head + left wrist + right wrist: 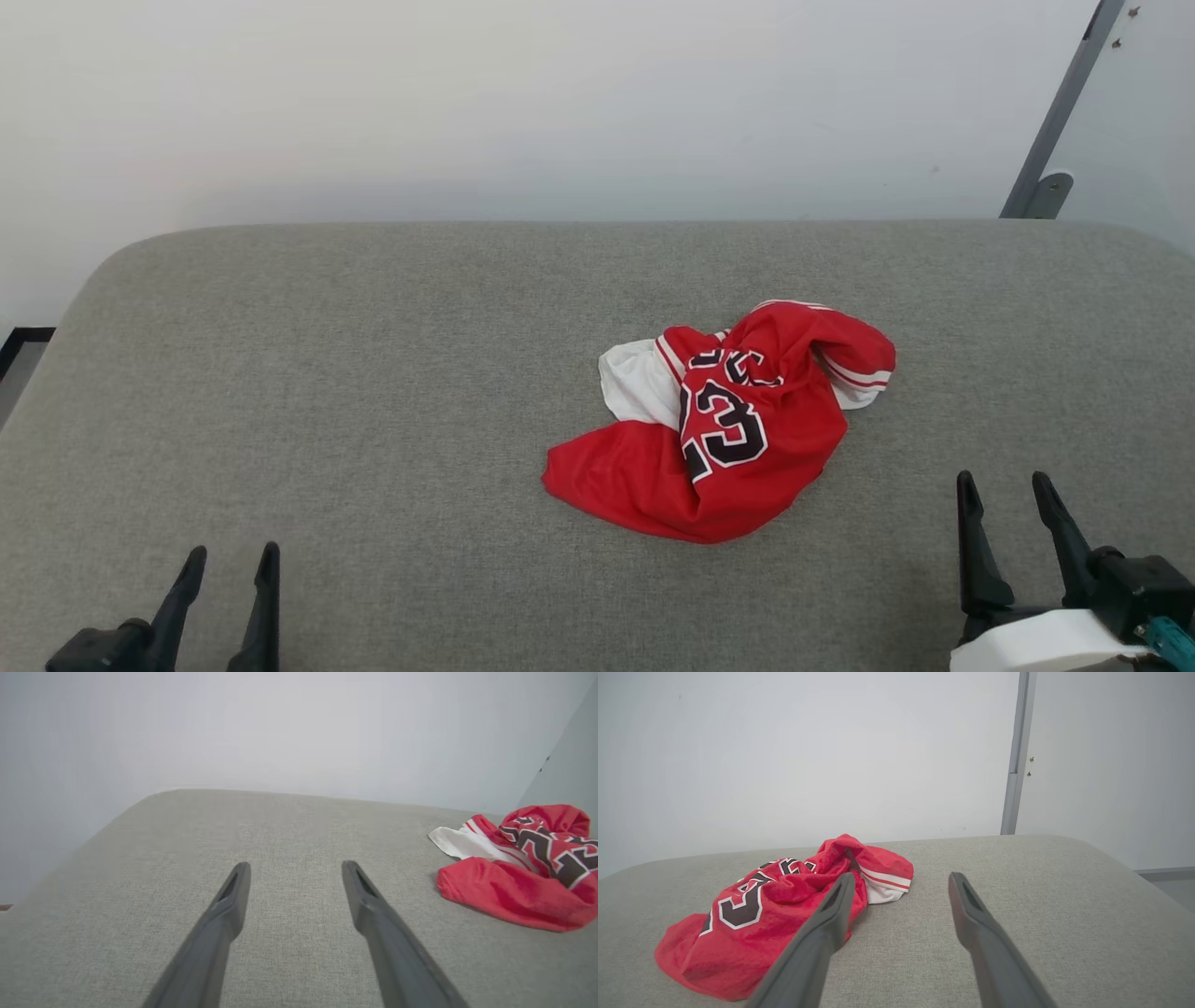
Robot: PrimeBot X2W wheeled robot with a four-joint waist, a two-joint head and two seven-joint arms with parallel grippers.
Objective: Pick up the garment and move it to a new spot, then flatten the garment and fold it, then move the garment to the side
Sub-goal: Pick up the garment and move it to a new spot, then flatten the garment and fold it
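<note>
- Lying in a crumpled heap, the garment [719, 429] rests on the grey padded surface [373, 373], right of centre and about midway between its near and far edges.
- The heap's long axis runs on a diagonal, from a red hem lobe at the near left to a bunched sleeve with white striped trim [864, 378] at the far right. The number 23 [724, 429] faces up, and a white patch shows at the far left.
- The right gripper [1004, 478] stands released, jaws wide apart and holding nothing. It sits near the garment but is not touching it.
- The left gripper [233, 551] is likewise released and empty. It sits at the near left, well apart from the garment.
- Deciding relation: the garment lies to the far left of the right gripper and to the far right of the left gripper. The right arm is clearly the nearer one.
- Judgement: the pickup step has not begun. The right gripper's shortest approach is forward and leftward, onto the near-right flank of the heap or its sleeve end.
- Caution: a pinch taken on a single loose fold may lift only one layer and drag the rest.
</note>
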